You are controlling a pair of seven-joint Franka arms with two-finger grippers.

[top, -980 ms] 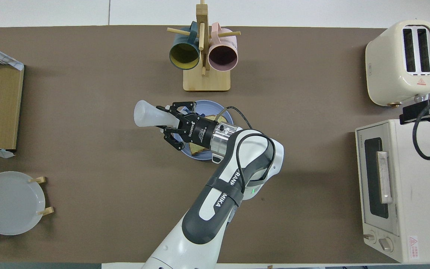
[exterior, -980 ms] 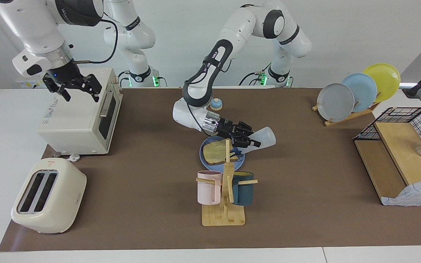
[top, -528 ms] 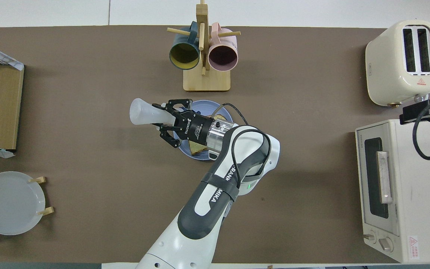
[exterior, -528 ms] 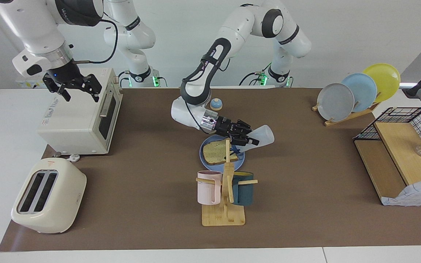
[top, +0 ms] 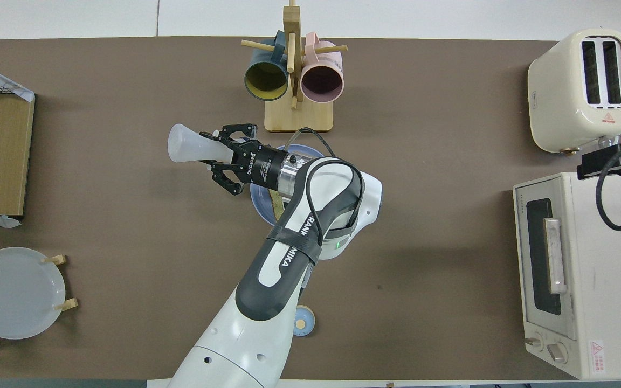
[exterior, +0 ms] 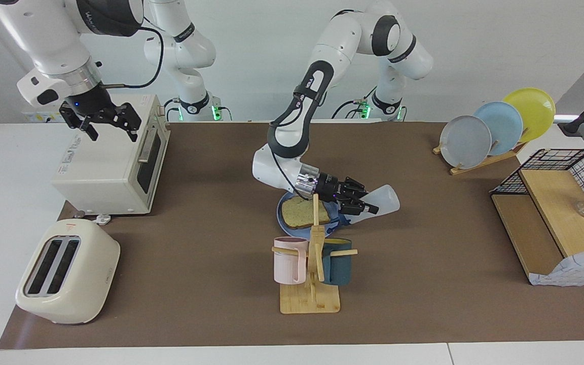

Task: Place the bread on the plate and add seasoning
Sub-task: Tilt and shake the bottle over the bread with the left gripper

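Observation:
The bread [exterior: 299,212] lies flat on the blue plate [exterior: 282,223] in the middle of the table, just nearer to the robots than the mug rack. My left gripper [exterior: 360,204] is shut on the seasoning bottle [exterior: 384,199]. It holds the bottle nearly level in the air over the plate's rim toward the left arm's end of the table. The bottle's base points away from the plate and its cap is hidden among the fingers. In the overhead view the bottle [top: 187,151] sticks out of the left gripper [top: 219,156], and the arm hides most of the plate [top: 259,202]. My right gripper [exterior: 105,124] waits open over the toaster oven.
A wooden mug rack [exterior: 312,274] with a pink and a teal mug stands just beside the plate. A toaster oven [exterior: 114,157] and a toaster [exterior: 69,271] are at the right arm's end. A plate rack [exterior: 495,126] and a wire shelf [exterior: 555,208] are at the left arm's end. A small bell [top: 301,322] sits near the robots.
My left gripper has carried the bottle toward the left arm's end of the table, off the bread to the plate's rim. The right arm has not moved.

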